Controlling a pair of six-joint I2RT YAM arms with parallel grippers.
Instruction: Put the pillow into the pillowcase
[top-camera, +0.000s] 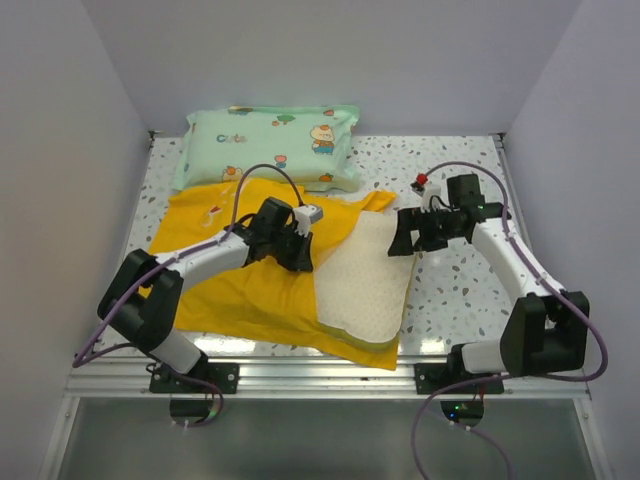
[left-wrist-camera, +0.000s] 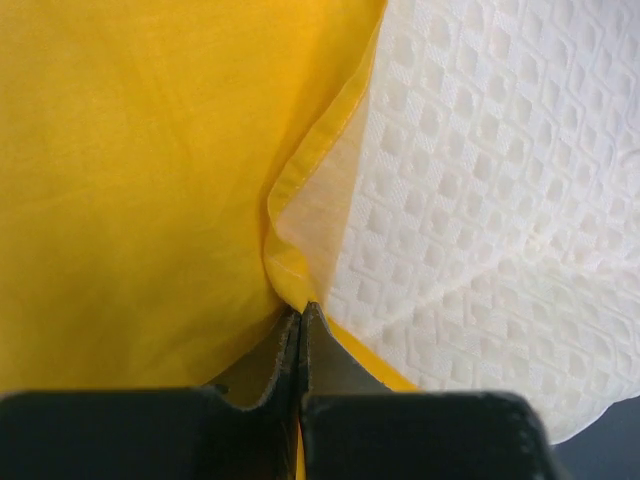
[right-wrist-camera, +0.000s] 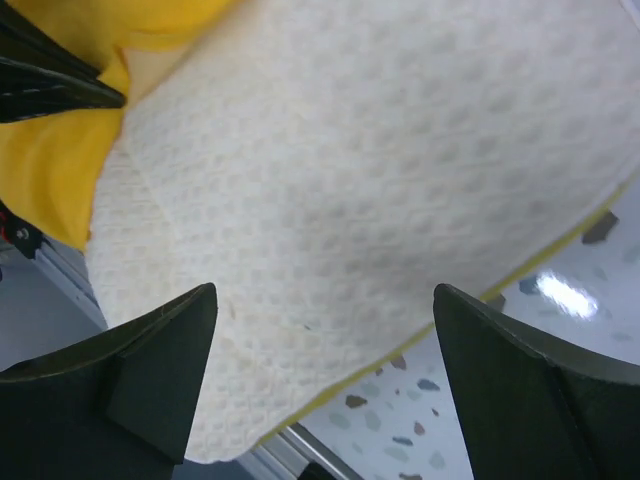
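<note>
The cream-white textured pillow (top-camera: 365, 285) lies at mid-table, its left part inside the bright yellow pillowcase (top-camera: 230, 290), its right part sticking out. My left gripper (top-camera: 300, 252) is shut on the pillowcase's hemmed opening edge (left-wrist-camera: 290, 265), right beside the pillow (left-wrist-camera: 480, 190). My right gripper (top-camera: 405, 240) is open and empty, hovering just over the pillow's right edge (right-wrist-camera: 330, 180); the pillow's yellow edge band (right-wrist-camera: 470, 305) runs between its jaws. The pillowcase (right-wrist-camera: 60, 150) shows at the left of the right wrist view.
A mint-green cartoon-print pillow (top-camera: 270, 145) lies at the back left. A small red-and-black object (top-camera: 421, 182) is mounted on top of my right gripper. White walls enclose three sides; the aluminium rail (top-camera: 320, 378) marks the near edge.
</note>
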